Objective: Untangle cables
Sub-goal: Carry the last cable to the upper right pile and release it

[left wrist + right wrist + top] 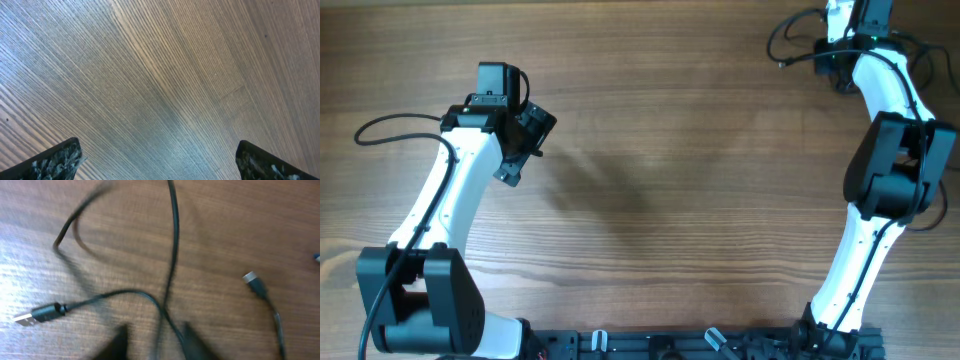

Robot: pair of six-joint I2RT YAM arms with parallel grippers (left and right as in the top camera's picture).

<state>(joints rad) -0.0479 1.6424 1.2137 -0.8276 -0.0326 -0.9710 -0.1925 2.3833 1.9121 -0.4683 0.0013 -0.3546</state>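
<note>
Your left gripper [528, 145] hung at 10 o'clock over the table [680, 200], jaws wide, nothing held. The cables [798, 42] lay in loose loops at 1 o'clock under your right gripper [156, 341]. One of them ran between its fingers. The fingers were opening, not gripping.

Wooden table [700, 150] across all three views, mid-brown, grain lengthwise left to right from overhead. Soft, diffuse shadow [605, 190] on the boards left of centre. Pale bluish sheen [125, 85] over the grain in left wrist view; faint plank seam [232, 93] to its right. Pale glare at the left of right wrist view too.
</note>
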